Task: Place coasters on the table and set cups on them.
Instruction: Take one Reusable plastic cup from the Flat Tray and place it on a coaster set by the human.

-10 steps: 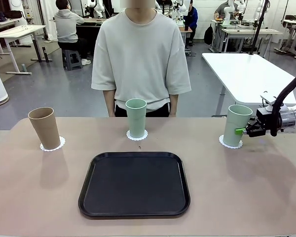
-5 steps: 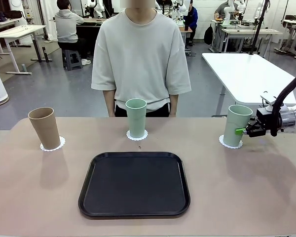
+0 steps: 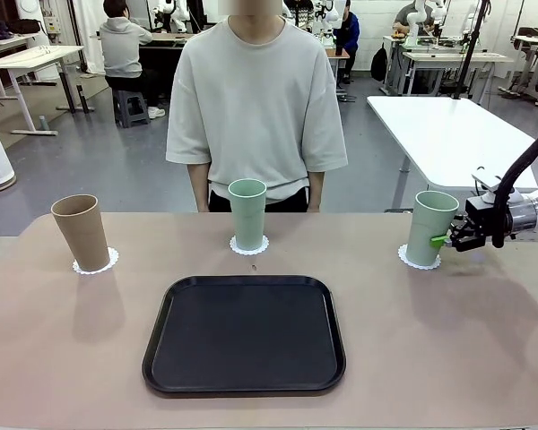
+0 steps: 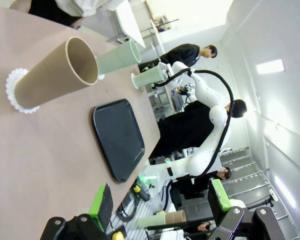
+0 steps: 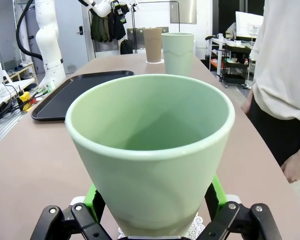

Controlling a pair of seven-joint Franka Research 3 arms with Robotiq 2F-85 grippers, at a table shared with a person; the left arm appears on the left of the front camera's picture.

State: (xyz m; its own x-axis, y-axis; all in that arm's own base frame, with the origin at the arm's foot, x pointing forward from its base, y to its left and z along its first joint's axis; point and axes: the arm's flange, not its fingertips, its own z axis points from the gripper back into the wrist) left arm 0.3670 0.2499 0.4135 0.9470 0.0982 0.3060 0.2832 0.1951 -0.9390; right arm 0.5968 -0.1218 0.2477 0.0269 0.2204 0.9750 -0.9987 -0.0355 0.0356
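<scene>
The right gripper [image 3: 445,240] has its jaws set around the right-hand pale mint green plastic tumbler [image 3: 429,227], a green pad close on each side of its lower wall; whether they press it cannot be told. That tumbler stands on a white lacy paper doily [image 3: 419,262] at the right of the beige-tan counter [image 3: 72,340]. The left gripper [image 4: 160,202] hangs with jaws wide apart, holding nothing, looking at the brown tapered tumbler [image 3: 81,232] on its own doily [image 3: 96,262]. The middle mint tumbler [image 3: 247,213] sits on a third doily [image 3: 249,246], before the standing person [image 3: 255,98]. A black rectangular tray [image 3: 244,334] lies nearer.
</scene>
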